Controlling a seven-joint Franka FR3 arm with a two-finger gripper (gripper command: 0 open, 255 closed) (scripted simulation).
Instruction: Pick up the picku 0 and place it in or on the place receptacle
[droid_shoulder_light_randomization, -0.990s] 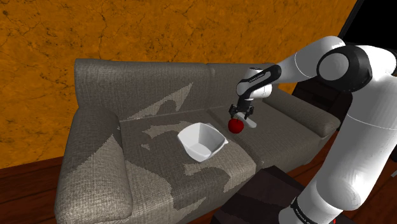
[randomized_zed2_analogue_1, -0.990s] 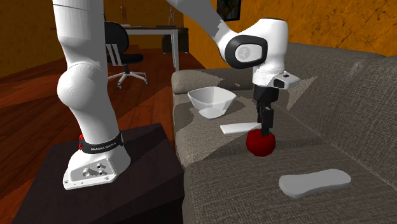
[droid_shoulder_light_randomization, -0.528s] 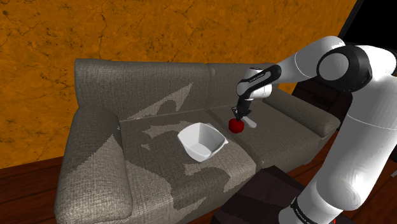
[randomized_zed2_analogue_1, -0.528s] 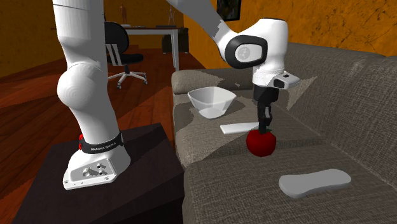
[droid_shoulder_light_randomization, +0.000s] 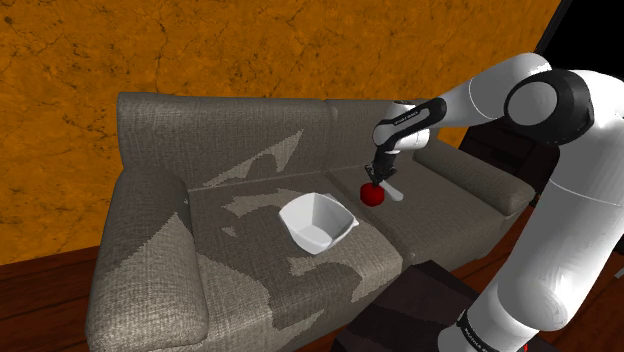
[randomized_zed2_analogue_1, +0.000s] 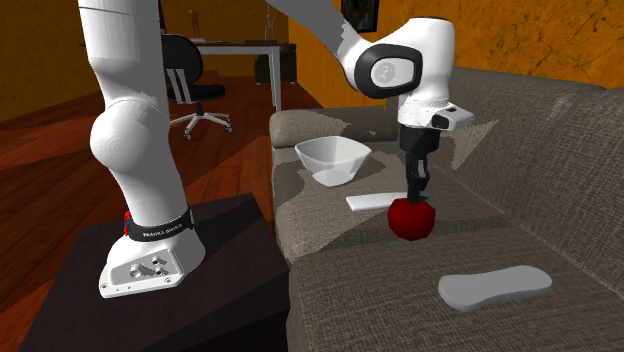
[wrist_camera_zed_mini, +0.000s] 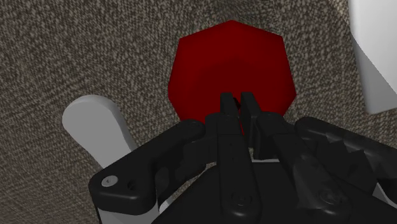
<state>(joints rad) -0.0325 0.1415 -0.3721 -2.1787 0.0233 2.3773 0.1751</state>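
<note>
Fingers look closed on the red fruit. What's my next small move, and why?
Probably a short straight lift. The gripper pinches the top of the red fruit, which is low at the sofa cushion; the white bowl has a raised rim, so gain height before carrying across.

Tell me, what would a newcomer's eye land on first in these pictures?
The bright red apple on the grey sofa, with the black gripper pinched shut at its top. Next comes the big white robot arm bending over it, and the white bowl nearby on the seat.
</note>
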